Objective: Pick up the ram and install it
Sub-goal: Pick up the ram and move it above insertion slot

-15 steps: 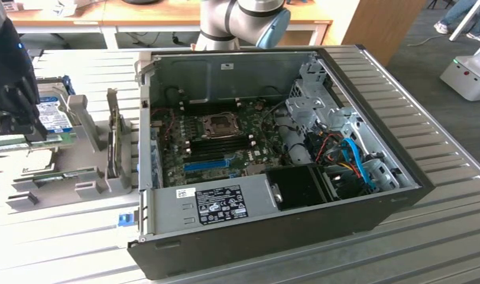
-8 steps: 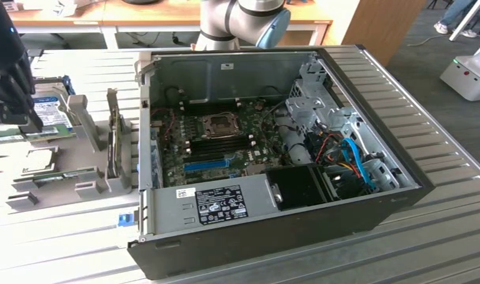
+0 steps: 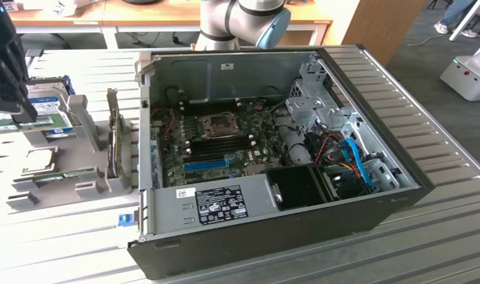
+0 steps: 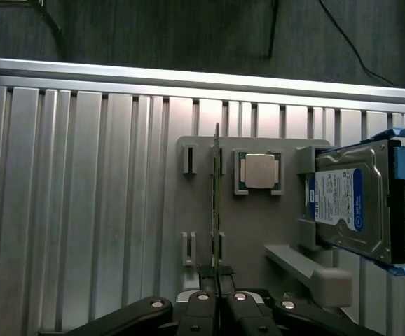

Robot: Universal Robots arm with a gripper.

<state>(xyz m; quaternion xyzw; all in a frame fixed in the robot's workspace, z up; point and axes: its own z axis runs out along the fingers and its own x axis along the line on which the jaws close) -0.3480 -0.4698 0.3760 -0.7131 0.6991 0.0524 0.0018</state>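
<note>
My gripper is pressed nearly together, its fingers pinching the ram near its middle. The ram shows edge-on, a narrow green sliver standing on its long edge, running straight out from my fingers over the grey tray, between the tray's small slot posts; whether it rests in them or hangs clear I cannot tell. Just beside it lies a silver processor, then a blue-labelled hard drive. The open computer case stands at the exterior view's right of the tray.

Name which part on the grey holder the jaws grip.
The ram, the thin green board standing on edge, pinched near its middle. The square processor and blue-labelled hard drive sit beside it, untouched.
</note>
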